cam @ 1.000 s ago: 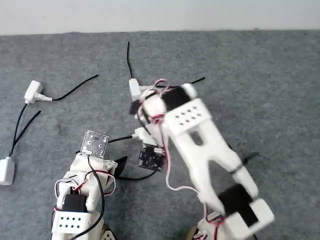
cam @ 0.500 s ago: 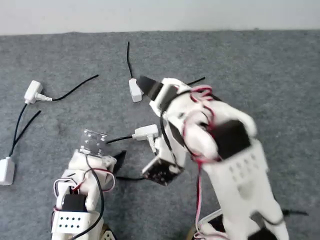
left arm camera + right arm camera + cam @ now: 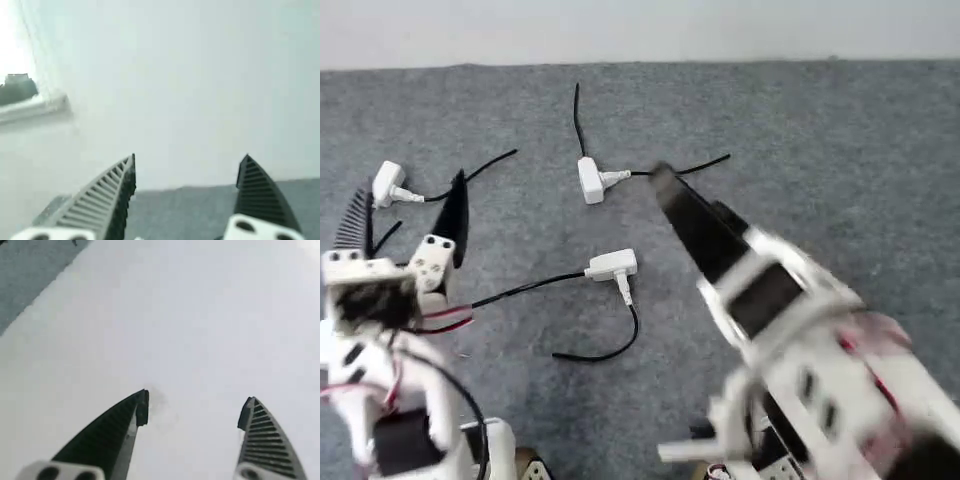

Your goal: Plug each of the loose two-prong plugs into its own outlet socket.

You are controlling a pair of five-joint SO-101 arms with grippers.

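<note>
Three white outlet blocks lie on the grey carpet in the high view: one at the back centre (image 3: 589, 181), one in the middle (image 3: 611, 265), one at the far left (image 3: 386, 182). Each has a small white plug with a black cord touching its side: (image 3: 615, 177), (image 3: 624, 287), (image 3: 411, 197). My left gripper (image 3: 413, 183) is raised at the left, open and holding nothing, near the far-left block. My right gripper (image 3: 665, 180) is raised right of the back block. The left wrist view has its gripper (image 3: 187, 167) open toward a pale wall; the right wrist view's gripper (image 3: 195, 400) is open too.
Black cords (image 3: 520, 288) trail over the carpet between the blocks and toward the left arm. A pale wall (image 3: 640, 30) borders the carpet at the back. Open carpet (image 3: 840, 150) lies at the back right.
Both arms have risen from low over the carpet. The right gripper pulled back from the blocks and tilted up. The left arm swung up and leftward. The blocks stayed put.
</note>
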